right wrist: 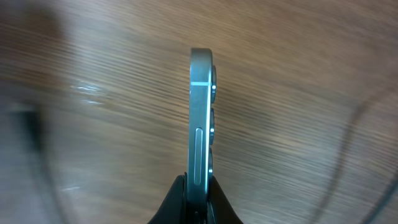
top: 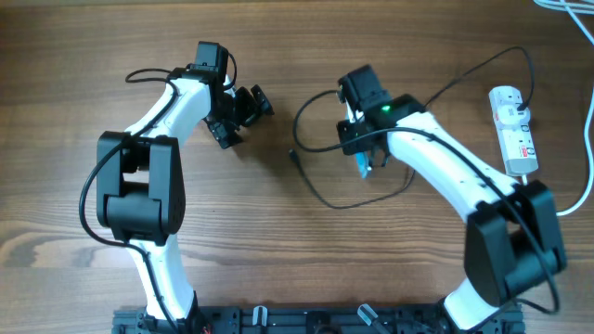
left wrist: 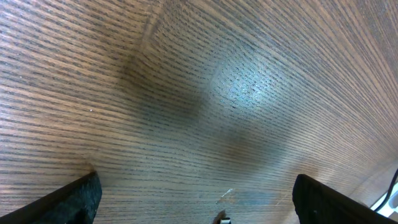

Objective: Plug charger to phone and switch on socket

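At bottom middle of the right wrist view, right fingers (right wrist: 173, 208) pinch the phone (right wrist: 200, 118) edge-on; left fingers (left wrist: 68, 202) gape wide, holding nothing.

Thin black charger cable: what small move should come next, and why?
Probably the left tool, open above the wooden table, should move to take the phone from the right tool, leaving for now the thin black charger cable, which lies free, because the right tool grips the slim blue-grey phone on its edge.
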